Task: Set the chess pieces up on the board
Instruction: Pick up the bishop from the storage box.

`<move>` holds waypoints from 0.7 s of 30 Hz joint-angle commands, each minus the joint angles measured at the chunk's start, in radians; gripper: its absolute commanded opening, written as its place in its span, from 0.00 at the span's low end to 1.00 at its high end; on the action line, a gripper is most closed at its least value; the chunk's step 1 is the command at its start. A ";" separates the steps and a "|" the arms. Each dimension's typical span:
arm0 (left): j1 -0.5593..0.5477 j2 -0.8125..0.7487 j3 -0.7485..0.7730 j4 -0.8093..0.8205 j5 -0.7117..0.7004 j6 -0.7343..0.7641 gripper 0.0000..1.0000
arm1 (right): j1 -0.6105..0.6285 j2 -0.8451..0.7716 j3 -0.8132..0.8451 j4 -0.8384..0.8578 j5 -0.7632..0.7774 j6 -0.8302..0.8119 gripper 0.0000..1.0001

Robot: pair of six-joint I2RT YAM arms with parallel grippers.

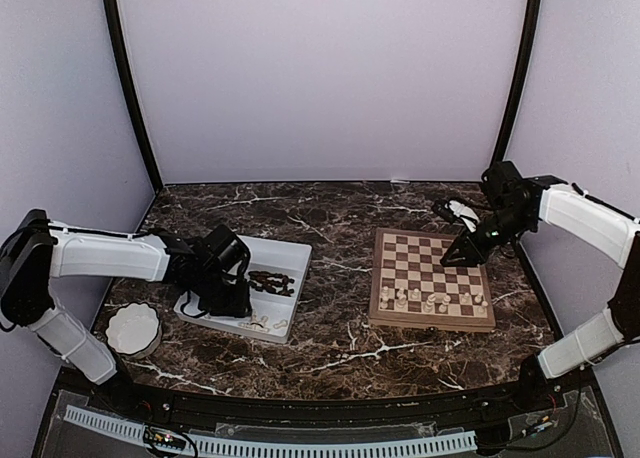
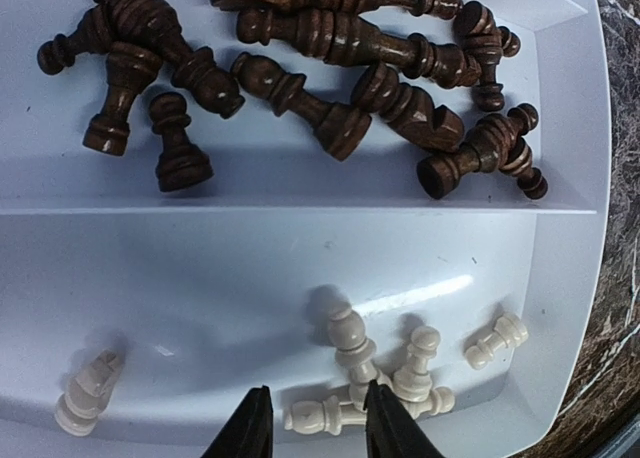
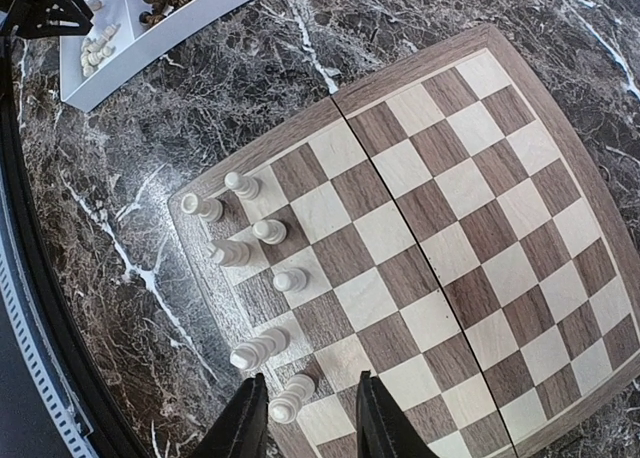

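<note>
Early days: the board at the worktop's right has only a handful of cream chess pieces along one edge, with the right gripper released above it. All the dark ones lie in the tray, where the left gripper hovers part open above the cream pieces; none is between its fingers.

Robotics laboratory test cell: a dark brown marble-patterned surface enclosed by plain pale lilac backdrop panels and black curved frame poles, with white jointed robot arms bolted along its near edge.
</note>
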 commanded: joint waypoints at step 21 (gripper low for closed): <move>-0.076 0.150 0.081 -0.158 0.067 -0.098 0.32 | 0.012 0.029 -0.049 0.074 -0.018 0.004 0.32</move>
